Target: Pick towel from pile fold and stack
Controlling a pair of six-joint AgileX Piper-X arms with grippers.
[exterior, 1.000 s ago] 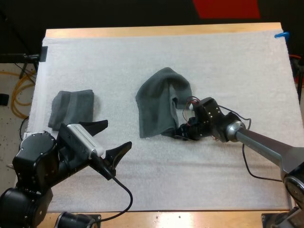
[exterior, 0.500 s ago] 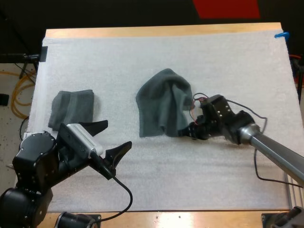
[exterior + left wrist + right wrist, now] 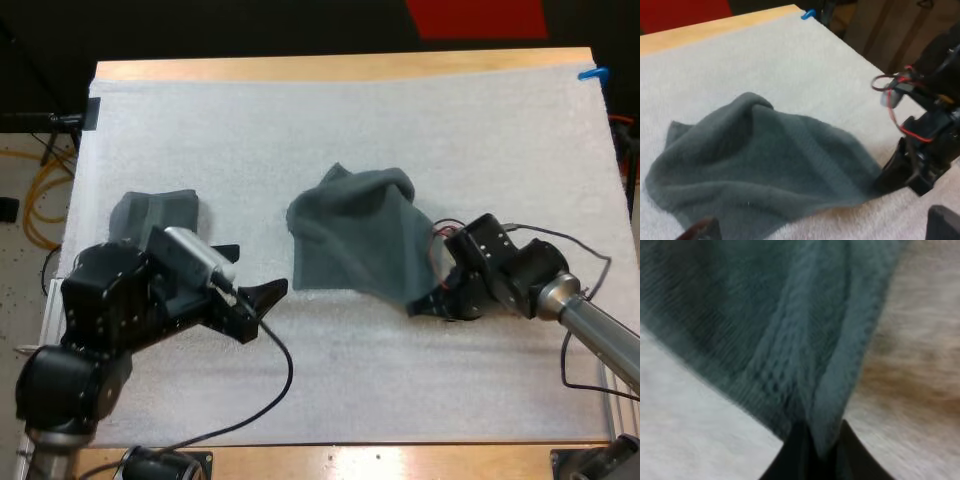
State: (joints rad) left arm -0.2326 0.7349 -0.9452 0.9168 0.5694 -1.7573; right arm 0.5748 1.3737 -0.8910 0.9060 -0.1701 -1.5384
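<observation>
A dark grey-green towel (image 3: 350,235) lies loosely spread in the middle of the white mat (image 3: 300,130). My right gripper (image 3: 424,300) is shut on its near right corner, low over the mat. The right wrist view shows the towel's edge (image 3: 805,340) pinched between my right gripper's (image 3: 821,447) black fingers. My left gripper (image 3: 252,272) stands open just left of the towel, with nothing between its fingers. From the left wrist, the towel (image 3: 760,165) spreads ahead and the right gripper (image 3: 897,172) sits at its corner.
A folded grey-green towel (image 3: 150,213) lies on the mat's left side, partly behind my left arm. Bare mat stretches toward the far edge and along the front.
My right gripper has dragged the towel's corner to the right, spreading the towel out. My left arm has moved forward and right, closer to the towel.
</observation>
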